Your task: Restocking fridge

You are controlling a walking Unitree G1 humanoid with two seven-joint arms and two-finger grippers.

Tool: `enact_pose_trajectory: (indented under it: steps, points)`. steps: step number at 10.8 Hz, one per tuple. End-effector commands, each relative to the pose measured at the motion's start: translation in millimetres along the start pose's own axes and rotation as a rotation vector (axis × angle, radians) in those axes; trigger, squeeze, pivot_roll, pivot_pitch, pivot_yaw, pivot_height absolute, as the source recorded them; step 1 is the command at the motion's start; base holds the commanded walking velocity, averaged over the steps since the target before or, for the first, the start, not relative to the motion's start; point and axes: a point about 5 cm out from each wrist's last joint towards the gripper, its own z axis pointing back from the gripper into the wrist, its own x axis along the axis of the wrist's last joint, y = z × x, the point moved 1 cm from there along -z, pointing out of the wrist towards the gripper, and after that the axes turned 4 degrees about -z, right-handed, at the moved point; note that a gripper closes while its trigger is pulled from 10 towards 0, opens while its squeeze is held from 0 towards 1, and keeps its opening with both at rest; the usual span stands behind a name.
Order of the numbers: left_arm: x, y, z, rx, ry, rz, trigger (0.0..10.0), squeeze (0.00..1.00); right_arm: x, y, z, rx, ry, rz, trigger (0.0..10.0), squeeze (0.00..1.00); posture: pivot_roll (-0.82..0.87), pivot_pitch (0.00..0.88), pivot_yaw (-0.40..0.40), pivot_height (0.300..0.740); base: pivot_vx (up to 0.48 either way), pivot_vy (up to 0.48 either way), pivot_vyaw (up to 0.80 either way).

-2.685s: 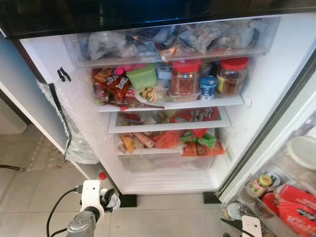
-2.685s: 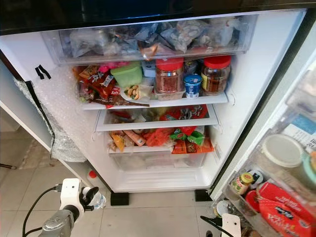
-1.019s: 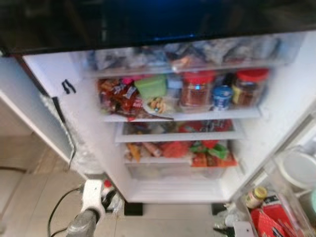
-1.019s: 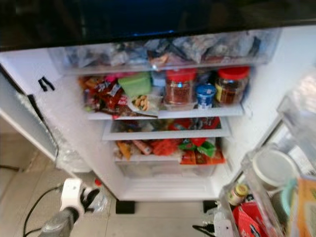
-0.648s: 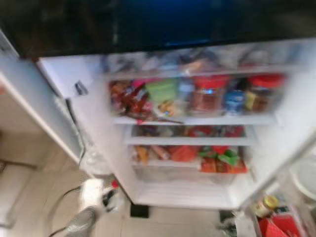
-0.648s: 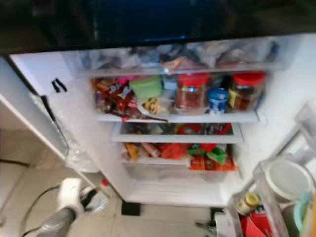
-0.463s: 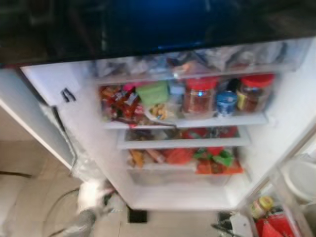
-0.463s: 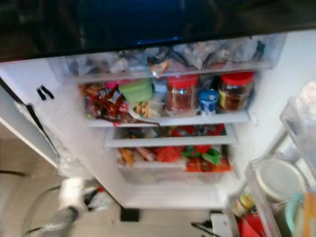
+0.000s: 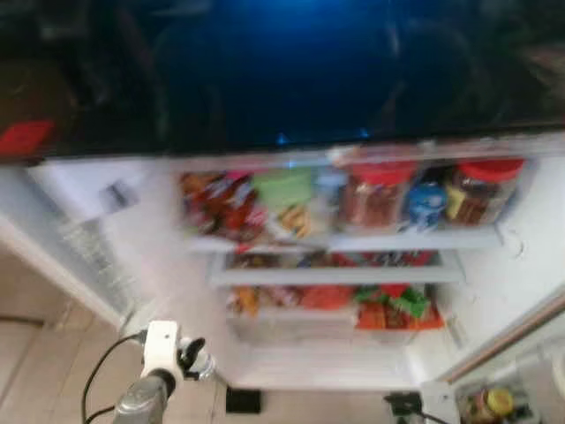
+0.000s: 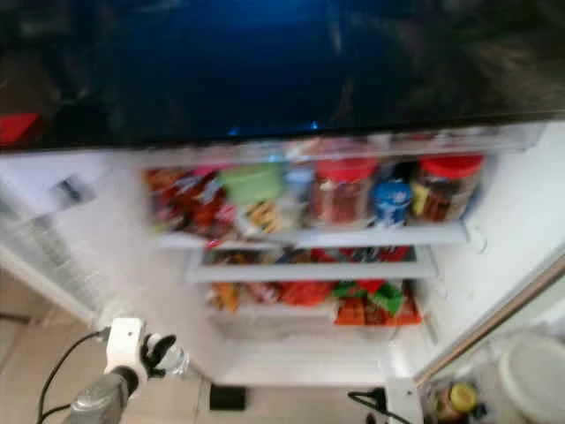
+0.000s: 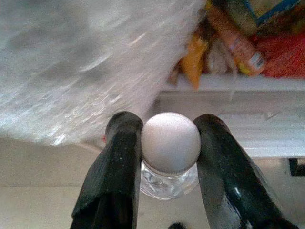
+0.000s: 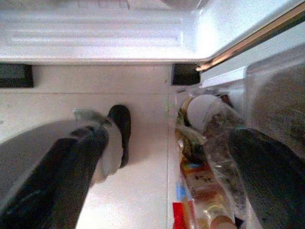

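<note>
The fridge [image 9: 521, 291] stands open in front of me, blurred. My left gripper [image 9: 196, 362] is low at the left, in front of the fridge's bottom left corner, shut on a small clear bottle [image 11: 169, 177] with a white cap [image 11: 170, 142]. Its two black fingers [image 11: 119, 162] press on either side of the cap. My right gripper [image 12: 171, 138] hangs low at the right beside the door shelf, open with nothing between its fingers. Its wrist [image 9: 437, 399] shows at the lower edge of the head view.
The top shelf holds two red-lidded jars [image 9: 380, 190], a blue cup [image 9: 425, 201], a green box [image 9: 284, 187] and snack packets. More packets fill the drawers [image 9: 388, 309] below. The bottom ledge [image 9: 318, 364] is bare. Bubble wrap [image 9: 88, 252] hangs at left. The door shelf [image 12: 267, 90] holds jars.
The camera has moved forward, so the black upper front takes more of the picture and the shelves sit lower. My left gripper still holds the bottle.
</note>
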Motion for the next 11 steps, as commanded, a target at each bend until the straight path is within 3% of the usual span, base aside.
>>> enact_pose_trajectory:
  steps: [1, 3, 11]
  points:
    - [-4.2, 7.3, 3.3, 0.007, 0.022, -0.009, 10.0, 0.00, 5.6, -3.3, -0.2, -0.011, -0.020, -0.009, 10.0, 0.00, -0.10, 0.068, 0.080, 0.740, 0.277, 0.000, 0.00]
    - [-4.6, 5.8, 3.1, -0.019, 0.030, -0.012, 10.0, 0.00, 5.6, -3.1, -0.2, -0.010, -0.020, -0.008, 10.0, 0.00, -0.10, 0.069, 0.082, 0.740, 0.276, 0.000, 0.00]
    - [-7.8, 3.4, 2.7, -0.062, 0.074, -0.029, 10.0, 0.00, 5.3, -3.0, -0.2, -0.009, -0.015, -0.003, 10.0, 0.00, -0.10, 0.067, 0.082, 0.740, 0.000, 0.000, 0.00]
